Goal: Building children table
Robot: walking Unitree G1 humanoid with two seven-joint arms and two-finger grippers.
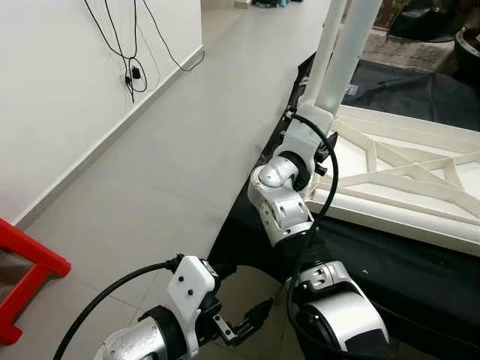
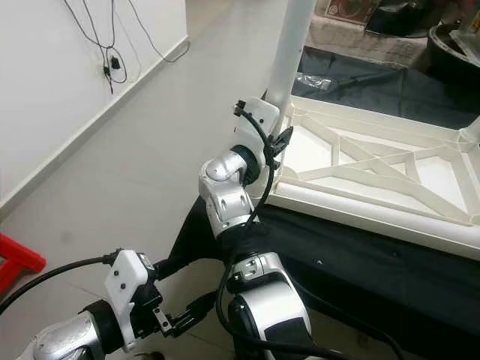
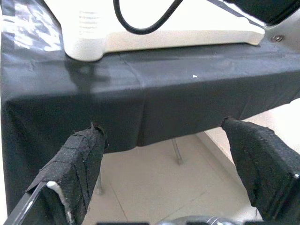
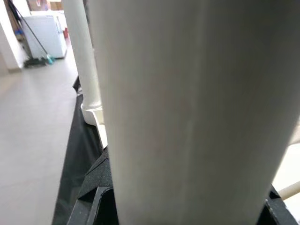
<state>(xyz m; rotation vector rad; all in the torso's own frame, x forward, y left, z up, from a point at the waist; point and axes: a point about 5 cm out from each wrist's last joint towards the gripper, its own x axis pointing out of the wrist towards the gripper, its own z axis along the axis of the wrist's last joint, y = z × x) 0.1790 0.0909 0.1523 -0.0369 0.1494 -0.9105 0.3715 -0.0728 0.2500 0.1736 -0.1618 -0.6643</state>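
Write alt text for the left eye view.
The right gripper reaches up to a white table leg standing on an upturned white tabletop over black cloth. The left gripper hangs low above grey floor tiles.

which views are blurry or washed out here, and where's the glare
Right wrist view: the white table leg sits very close, soft and featureless. Left wrist view: the white tabletop is overexposed at the top, and the black cloth shows a pale sheen. Both eye views are sharp and evenly lit.
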